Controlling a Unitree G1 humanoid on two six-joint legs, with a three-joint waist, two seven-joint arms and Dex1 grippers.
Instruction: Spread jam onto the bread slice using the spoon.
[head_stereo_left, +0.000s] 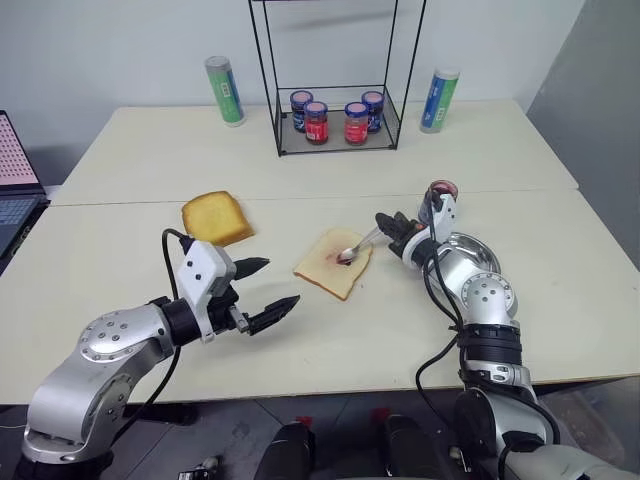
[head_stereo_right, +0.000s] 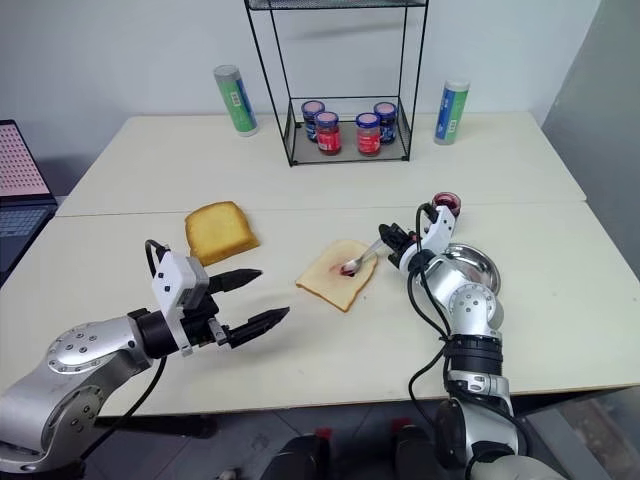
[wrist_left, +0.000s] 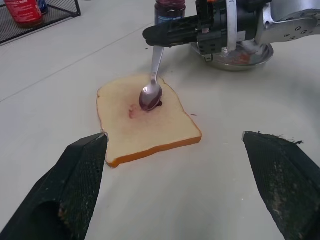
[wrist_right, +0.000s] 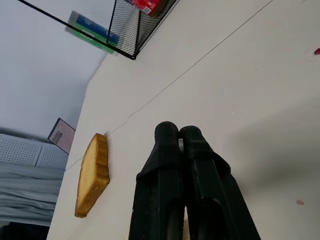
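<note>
1. Nearest the bench's (head_stereo_left: 120, 170) front edge, toward its left side, the left claw (head_stereo_left: 268, 291) hovers above the surface with its two black fingers spread wide and nothing between them. It points toward the middle of the bench.
2. Just beyond it, about mid-bench, the bread slice (head_stereo_left: 322, 270) lies flat, one corner turned toward the front edge. A faint reddish smear marks its centre.
3. The spoon (wrist_left: 151, 93) has its bowl resting on the middle of the bread slice, with a dark blob of jam (wrist_left: 155, 105) under the bowl's tip. The handle slants up and away toward the right side of the bench.
4. The right claw (head_stereo_left: 386, 227) has its fingers pressed together on the spoon's handle, just off the slice's right edge.
5. Behind that claw, near the right edge of the bench, sits a round steel dish (head_stereo_right: 478, 266) with reddish traces inside, and just beyond it an open jar (head_stereo_right: 446, 206) of dark jam.
6. Left of the bread slice and well apart from it, a thicker golden toasted slice (head_stereo_left: 217, 218) lies on the bench.
7. Toward the back edge, a black wire rack (head_stereo_left: 338, 100) holds four jars (head_stereo_left: 316, 122) on its bottom shelf.
8. A green-and-blue can (head_stereo_left: 225, 90) stands left of the rack, and another can (head_stereo_left: 438, 100) stands to its right.
</note>
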